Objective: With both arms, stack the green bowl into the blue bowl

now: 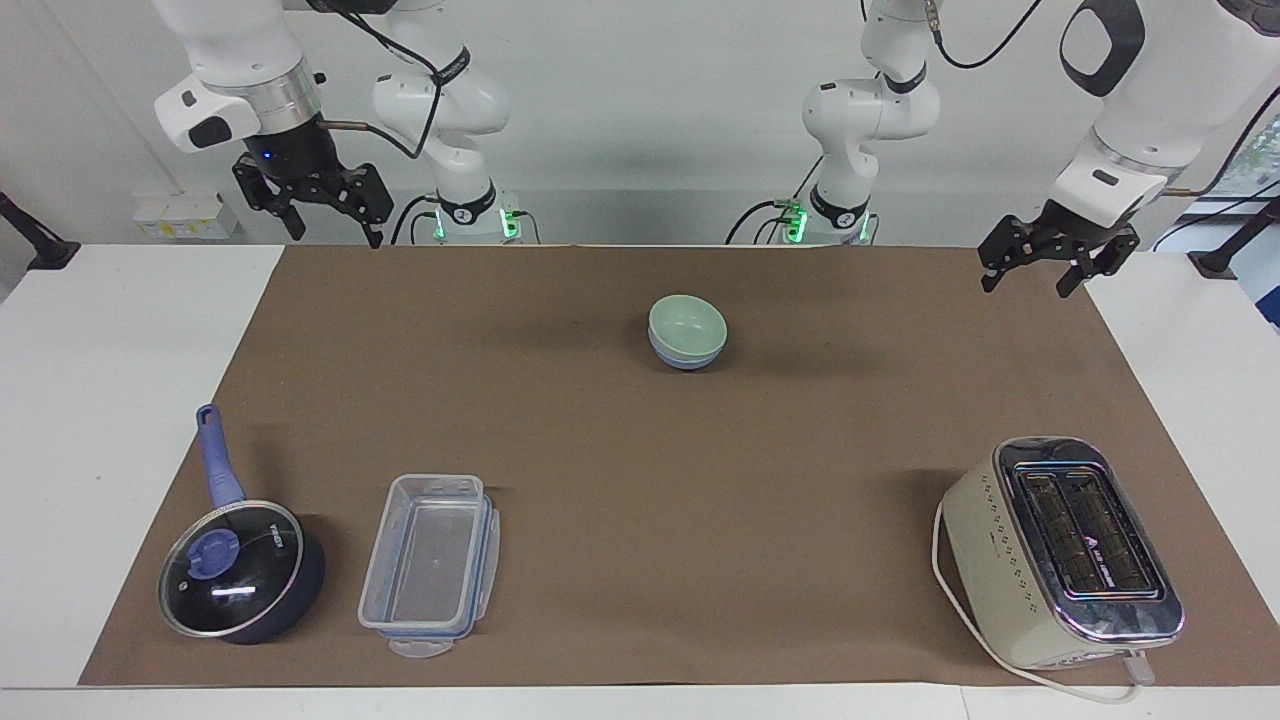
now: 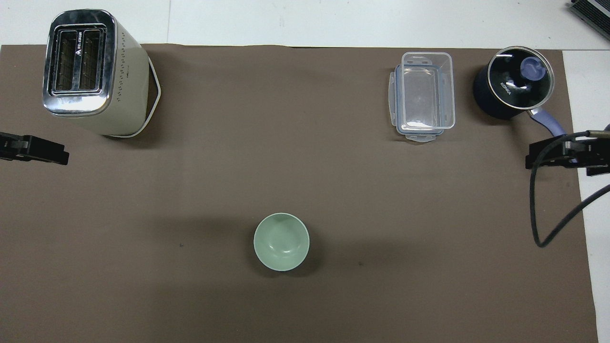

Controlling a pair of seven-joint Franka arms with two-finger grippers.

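The green bowl point(image 1: 686, 322) sits nested in the blue bowl point(image 1: 687, 357), toward the tabletop's point(image 1: 600, 480) edge by the robots, so stacking looks done. Left gripper point(image 1: 1033, 268) and right gripper point(image 1: 322, 212) hang at the robots' corners, jaws open, empty; only parking seems left.

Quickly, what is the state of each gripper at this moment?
Left gripper: open, holding nothing, raised at its own end of the table.
Right gripper: open, holding nothing, raised at its own end.

Cream toaster point(image 1: 1060, 552) with cord, clear plastic container point(image 1: 430, 565) beside lidded dark saucepan point(image 1: 240, 570), brown mat point(image 1: 640, 480)
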